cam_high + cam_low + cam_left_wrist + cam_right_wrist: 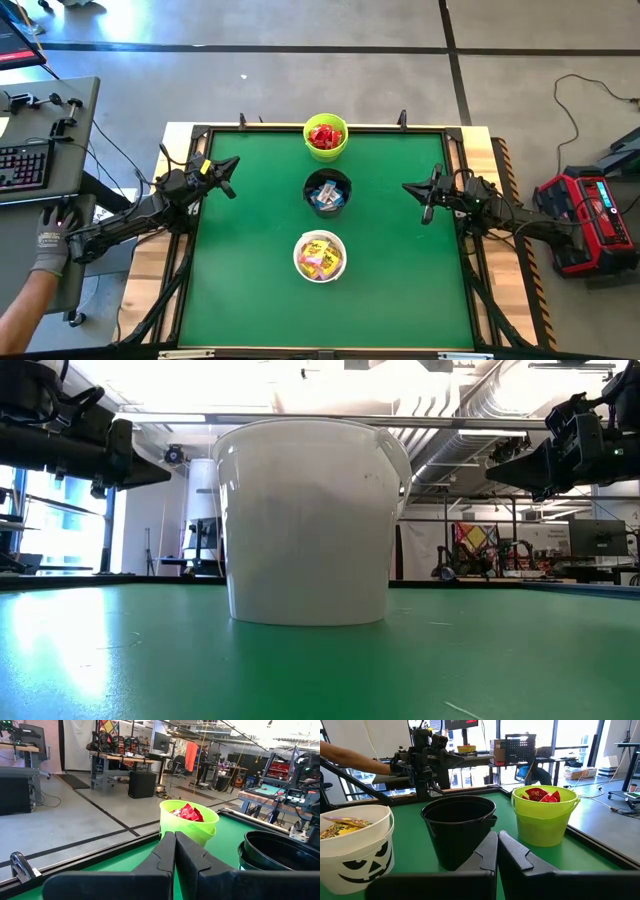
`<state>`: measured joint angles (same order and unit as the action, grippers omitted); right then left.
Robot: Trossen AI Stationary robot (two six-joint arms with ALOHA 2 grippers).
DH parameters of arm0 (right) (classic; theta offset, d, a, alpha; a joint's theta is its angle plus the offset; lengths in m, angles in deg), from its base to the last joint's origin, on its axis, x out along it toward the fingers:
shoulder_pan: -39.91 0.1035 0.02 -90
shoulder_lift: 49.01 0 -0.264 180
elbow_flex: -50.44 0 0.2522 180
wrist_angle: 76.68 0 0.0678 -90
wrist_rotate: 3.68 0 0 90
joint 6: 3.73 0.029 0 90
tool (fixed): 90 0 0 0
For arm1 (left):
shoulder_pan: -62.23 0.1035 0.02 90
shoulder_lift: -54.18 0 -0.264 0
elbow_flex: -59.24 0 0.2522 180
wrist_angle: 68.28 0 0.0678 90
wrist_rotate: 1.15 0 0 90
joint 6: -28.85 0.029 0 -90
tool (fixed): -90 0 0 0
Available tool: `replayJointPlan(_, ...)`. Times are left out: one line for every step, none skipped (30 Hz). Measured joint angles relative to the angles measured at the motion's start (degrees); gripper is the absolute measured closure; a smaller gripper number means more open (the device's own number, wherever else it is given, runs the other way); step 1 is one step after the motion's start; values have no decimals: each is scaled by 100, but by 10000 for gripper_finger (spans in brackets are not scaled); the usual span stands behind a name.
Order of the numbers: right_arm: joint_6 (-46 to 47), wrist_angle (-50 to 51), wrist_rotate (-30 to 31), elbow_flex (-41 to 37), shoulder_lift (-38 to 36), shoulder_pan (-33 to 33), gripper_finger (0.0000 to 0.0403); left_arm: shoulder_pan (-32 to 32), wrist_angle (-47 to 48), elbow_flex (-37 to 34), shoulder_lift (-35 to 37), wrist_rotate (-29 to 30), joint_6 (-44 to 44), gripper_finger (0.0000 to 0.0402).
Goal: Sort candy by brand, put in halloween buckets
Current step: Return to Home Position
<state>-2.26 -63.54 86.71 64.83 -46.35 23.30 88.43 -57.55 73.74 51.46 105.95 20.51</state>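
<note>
Three halloween buckets stand in a row down the middle of the green table. The lime green bucket point(326, 137) at the far edge holds red candy point(324, 134). The black bucket point(327, 192) in the middle holds blue-and-white candy point(326, 194). The white bucket point(320, 256), nearest, holds yellow candy point(320, 257). My left gripper point(230, 190) is shut at the table's left edge, held above the table and pointing level. My right gripper point(412, 187) is shut at the right edge, likewise raised and level. Both touch nothing.
The table has a raised black frame point(320, 128) around the green mat. A person's gloved hand point(48, 250) rests at a desk with a keyboard point(22, 165) left of the table. A red device point(590, 220) lies on the floor to the right.
</note>
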Motion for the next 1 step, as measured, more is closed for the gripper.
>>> replayJointPlan(0, 0, -1, 0, 0, 1, 402, 1, 0, 0, 0, 0, 0, 401)
